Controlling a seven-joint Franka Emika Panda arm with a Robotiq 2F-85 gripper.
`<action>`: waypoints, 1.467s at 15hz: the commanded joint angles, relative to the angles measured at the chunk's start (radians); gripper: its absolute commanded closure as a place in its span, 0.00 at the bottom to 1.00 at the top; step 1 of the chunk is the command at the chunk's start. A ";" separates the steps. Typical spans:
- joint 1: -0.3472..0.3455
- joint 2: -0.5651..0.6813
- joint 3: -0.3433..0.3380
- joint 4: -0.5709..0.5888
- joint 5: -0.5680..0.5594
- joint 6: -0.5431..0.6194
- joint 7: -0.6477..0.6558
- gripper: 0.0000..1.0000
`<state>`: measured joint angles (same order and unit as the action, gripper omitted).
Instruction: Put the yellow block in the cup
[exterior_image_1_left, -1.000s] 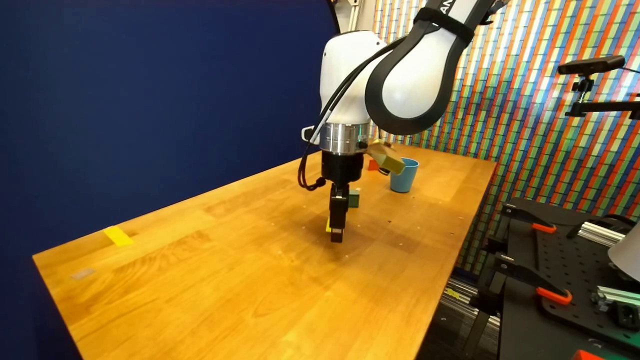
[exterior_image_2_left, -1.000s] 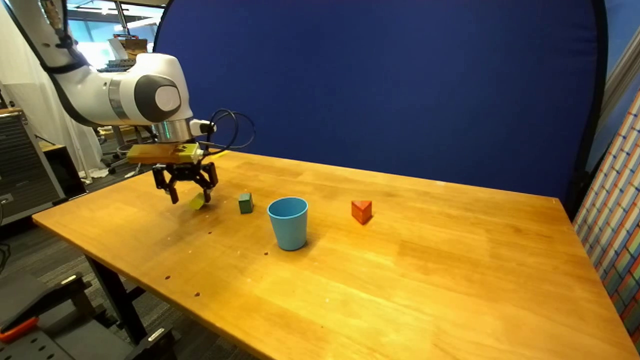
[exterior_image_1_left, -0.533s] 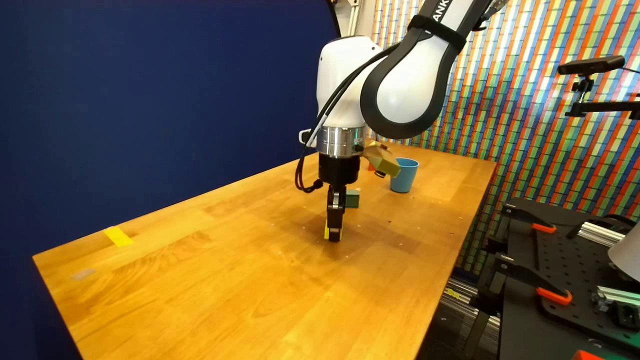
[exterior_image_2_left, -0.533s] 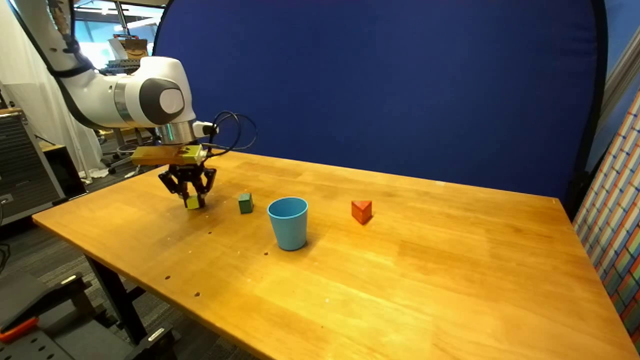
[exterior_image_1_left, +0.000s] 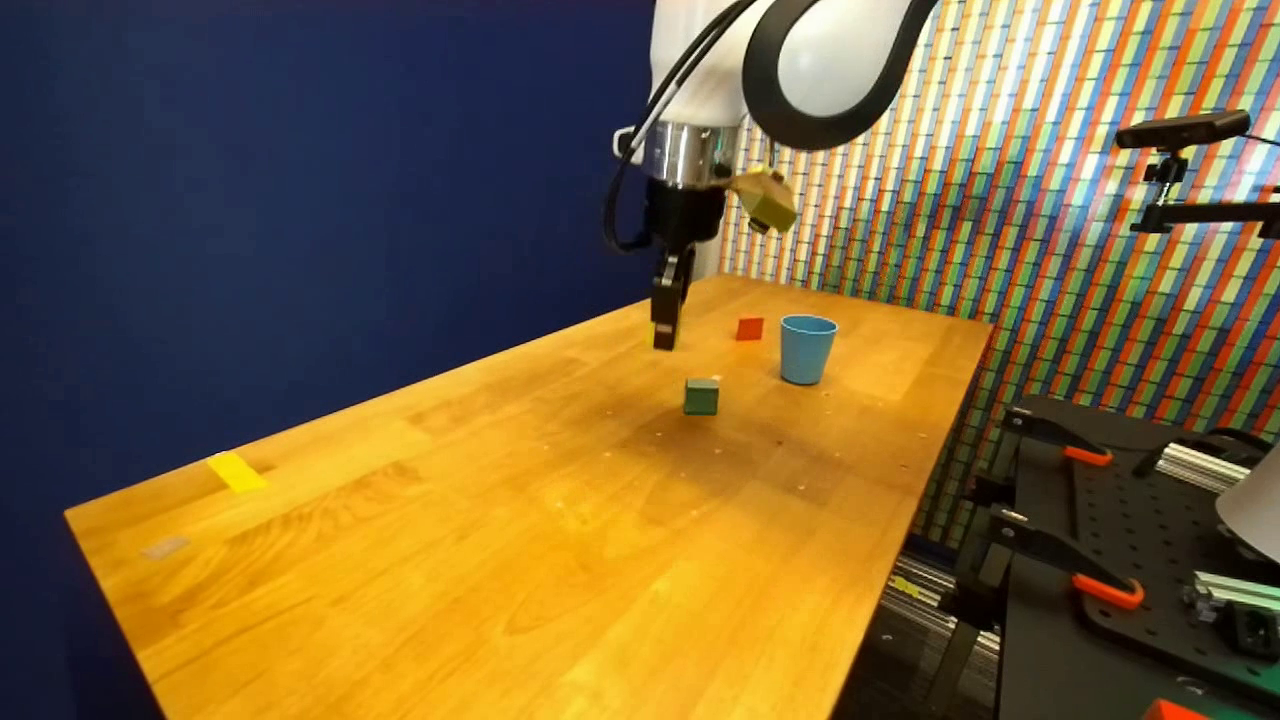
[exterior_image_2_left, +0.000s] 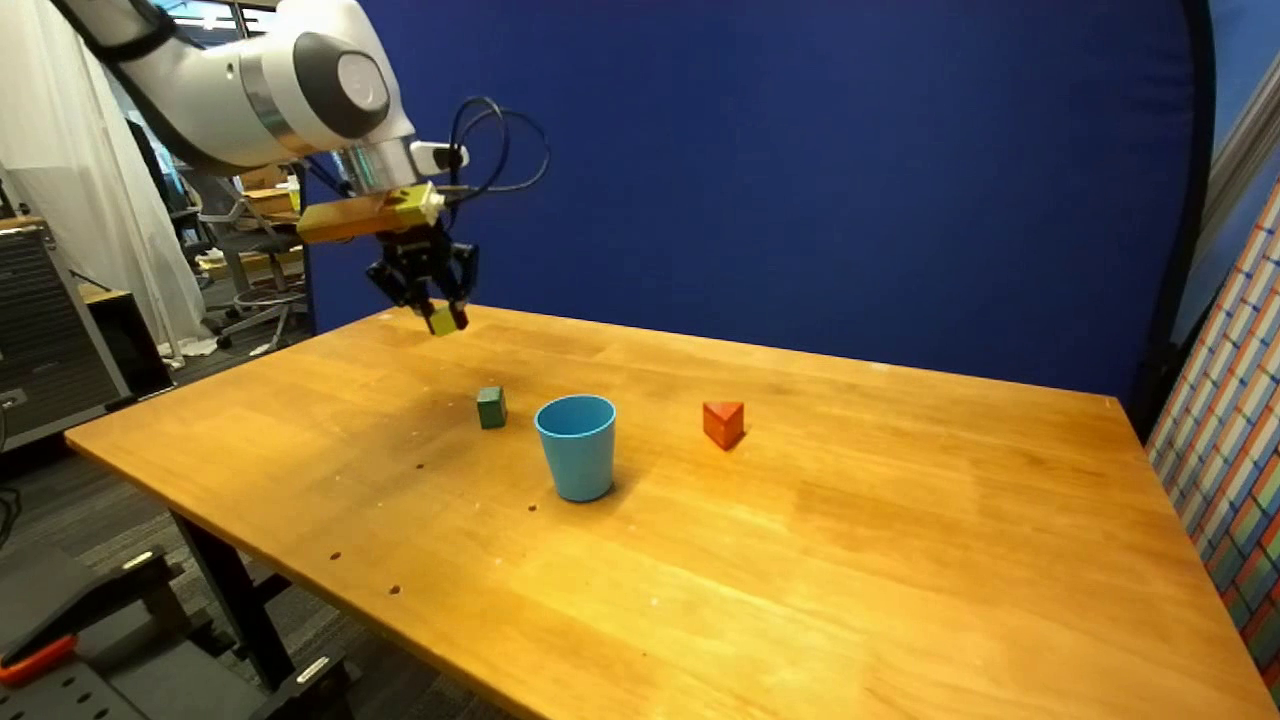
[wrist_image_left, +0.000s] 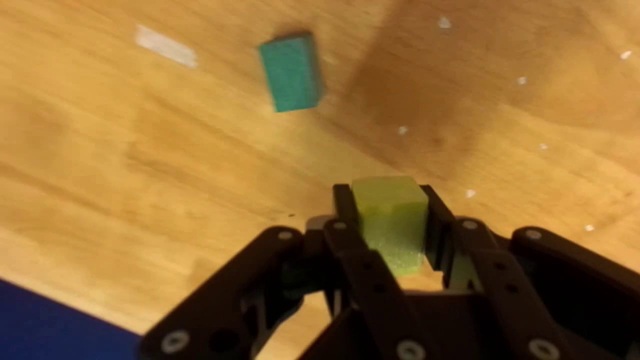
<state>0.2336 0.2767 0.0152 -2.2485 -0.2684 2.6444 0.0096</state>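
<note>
Clamping is confirmed in the wrist view: yellow block (wrist_image_left: 392, 230) is pinched by the gripper (wrist_image_left: 390, 205) on two opposite side faces. In both exterior views it is held above the table (exterior_image_2_left: 900, 560), slightly canted, not yet over the cup. Judged light, stiff, not fragile; wood or plastic can't be told. Flat sides suit this hold, so no regrip should be needed. Faces may be a bit slick; a jerky swing is best avoided.

Next out, lower down: green block (exterior_image_2_left: 491, 408), seen between gripper and cup in an exterior view. Low piece, should be cleared if the traverse is made high.

Then light blue cup (exterior_image_2_left: 578, 455): upright, mouth up, floor hidden. Mouth looks wide enough for the block, but the rim must be cleared before release. Cup looks light; it could be tipped if the rim gets clipped.

Farther along the table: red wedge (exterior_image_2_left: 722, 425), apart from the cup, not expected to be met on a direct approach.

Well off: flat yellow strip (exterior_image_1_left: 237, 471) by the table edge, blue backdrop (exterior_image_1_left: 300, 200) behind. Neither judged in the path.
</note>
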 joint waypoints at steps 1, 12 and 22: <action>-0.034 -0.196 -0.070 -0.083 -0.132 -0.118 0.120 0.83; -0.269 -0.271 -0.091 -0.192 -0.126 -0.225 0.113 0.83; -0.304 -0.136 -0.104 -0.169 -0.068 -0.190 0.071 0.25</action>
<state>-0.0619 0.1135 -0.0817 -2.4395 -0.3769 2.4347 0.1259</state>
